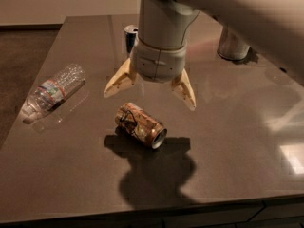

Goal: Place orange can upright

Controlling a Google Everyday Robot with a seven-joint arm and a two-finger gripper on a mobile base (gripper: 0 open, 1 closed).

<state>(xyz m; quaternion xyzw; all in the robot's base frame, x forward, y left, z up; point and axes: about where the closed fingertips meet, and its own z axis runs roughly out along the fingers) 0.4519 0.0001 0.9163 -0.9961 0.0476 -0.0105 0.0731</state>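
Observation:
The orange can (140, 125) lies on its side on the dark table (228, 141), its silver end facing front right. My gripper (150, 98) hangs just above and behind the can, open, with its two tan fingers (119, 79) spread wide to either side. It holds nothing. Its shadow falls on the table in front of the can.
A clear plastic water bottle (51, 91) lies on its side at the left. A slim blue-and-silver can (130, 38) stands upright behind the gripper. A silver container (232, 44) stands at the back right. The table's front edge runs along the bottom.

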